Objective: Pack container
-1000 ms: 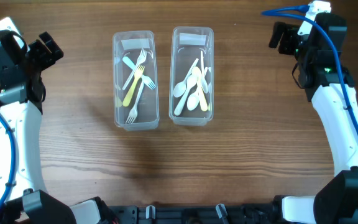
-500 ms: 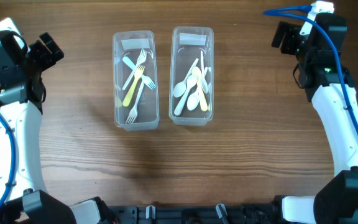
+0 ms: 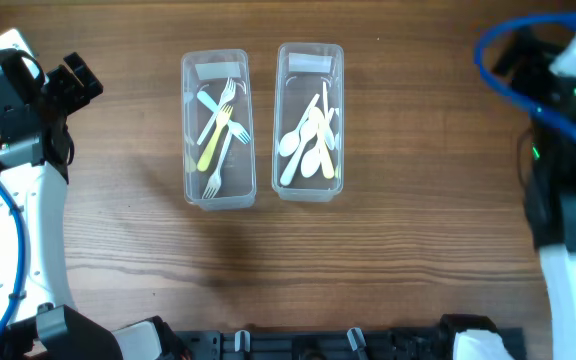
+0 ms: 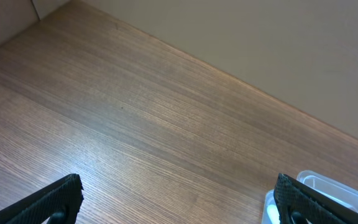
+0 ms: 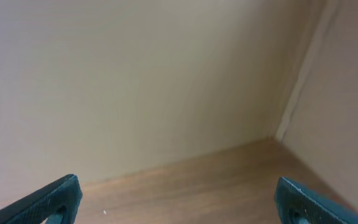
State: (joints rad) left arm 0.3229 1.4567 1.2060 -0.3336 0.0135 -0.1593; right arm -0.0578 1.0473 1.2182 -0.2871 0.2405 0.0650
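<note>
The wooden table fills the overhead view. The left arm runs up the left edge in a white sleeve, with its black wrist at the far left corner. The right arm stands along the right edge. It is smeared with blur, so its outline is hard to read from above.

Two clear, long plastic containers stand side by side in the far middle of the table, just apart and well away from both arms. The left container holds the forks: a yellow one, a pale blue one and some white ones, crossed over each other. The right container holds a loose heap of white and cream spoons. Neither container has a lid on it.

The left gripper hangs over bare wood with its jaws spread wide and nothing between them. A corner of one clear container shows beside its right finger, but the view does not tell which container. The right gripper is also spread wide and empty. It points at a plain beige wall, with only a strip of the table showing below the wall. Neither gripper touches the containers or the cutlery.
</note>
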